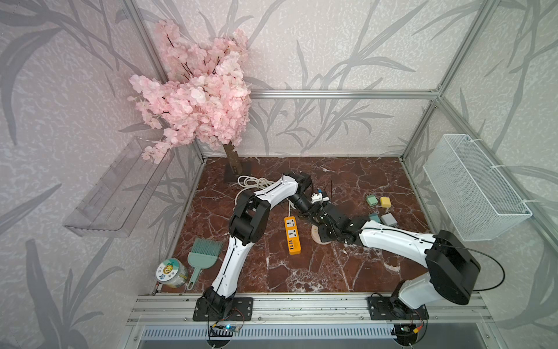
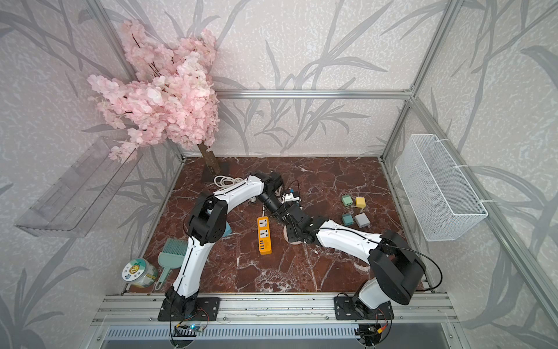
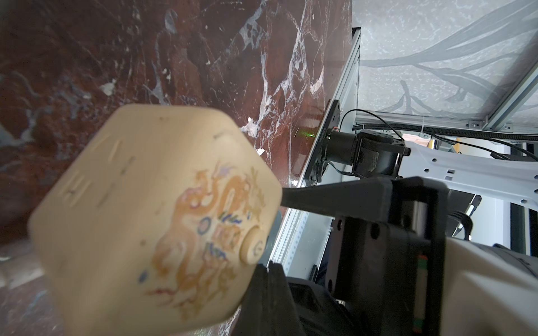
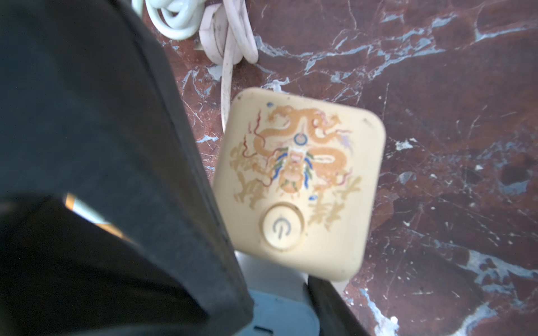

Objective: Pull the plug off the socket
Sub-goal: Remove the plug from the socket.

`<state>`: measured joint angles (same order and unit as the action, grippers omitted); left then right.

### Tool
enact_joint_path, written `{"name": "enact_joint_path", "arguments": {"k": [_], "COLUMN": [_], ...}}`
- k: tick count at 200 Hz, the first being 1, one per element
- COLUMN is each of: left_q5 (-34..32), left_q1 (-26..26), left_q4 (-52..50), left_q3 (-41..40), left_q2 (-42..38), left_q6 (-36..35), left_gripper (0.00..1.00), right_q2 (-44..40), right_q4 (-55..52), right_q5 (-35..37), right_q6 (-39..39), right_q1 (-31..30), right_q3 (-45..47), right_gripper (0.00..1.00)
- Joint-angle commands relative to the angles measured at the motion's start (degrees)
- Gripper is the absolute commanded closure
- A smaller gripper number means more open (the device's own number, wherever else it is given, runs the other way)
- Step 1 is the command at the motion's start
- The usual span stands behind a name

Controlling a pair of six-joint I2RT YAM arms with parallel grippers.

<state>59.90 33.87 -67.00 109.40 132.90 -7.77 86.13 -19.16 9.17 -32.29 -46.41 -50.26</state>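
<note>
The socket (image 4: 300,180) is a cream cube with a dragon print and a round power button. It stands on the red marble table, mostly hidden under the arms in both top views (image 1: 319,238). The plug (image 4: 279,308) is light blue and butts against the cube's side; its prongs are hidden. My right gripper (image 4: 279,305) grips the plug, one dark finger on each side. My left gripper (image 3: 272,266) is shut and holds nothing. Its tips are at the socket (image 3: 154,218), beside the power button. Both grippers meet above the cube at the table's middle (image 1: 317,217).
An orange power strip (image 1: 292,235) lies just left of the cube. A white part of my own hand lies behind the grippers. Several small coloured adapters (image 1: 385,201) are to the right and a coiled white cable (image 1: 250,182) is behind the left arm. A brush (image 1: 203,253) and a jar (image 1: 171,273) are at the front left.
</note>
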Motion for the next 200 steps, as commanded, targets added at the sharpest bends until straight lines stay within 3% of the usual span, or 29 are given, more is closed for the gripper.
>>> {"name": "enact_joint_path", "arguments": {"k": [1, 40, 200], "left_q5": [-17.01, -16.80, -17.25], "left_q1": [0.86, 0.77, 0.75], "left_q4": [-0.71, -1.03, -1.38], "left_q3": [-2.51, -1.94, -1.48], "left_q2": [6.60, 7.19, 8.16], "left_q6": [1.31, 1.44, 1.88], "left_gripper": [1.00, 1.00, 1.00], "right_q2": [-6.41, -8.87, -16.68], "right_q4": [9.62, 18.73, 22.67], "right_q5": [1.57, 1.21, 5.15], "right_q6": [2.81, 5.02, 8.91], "right_q1": [-0.17, -0.25, -1.39], "right_q3": [0.49, 5.21, 6.83], "right_gripper": [1.00, 1.00, 1.00]}}
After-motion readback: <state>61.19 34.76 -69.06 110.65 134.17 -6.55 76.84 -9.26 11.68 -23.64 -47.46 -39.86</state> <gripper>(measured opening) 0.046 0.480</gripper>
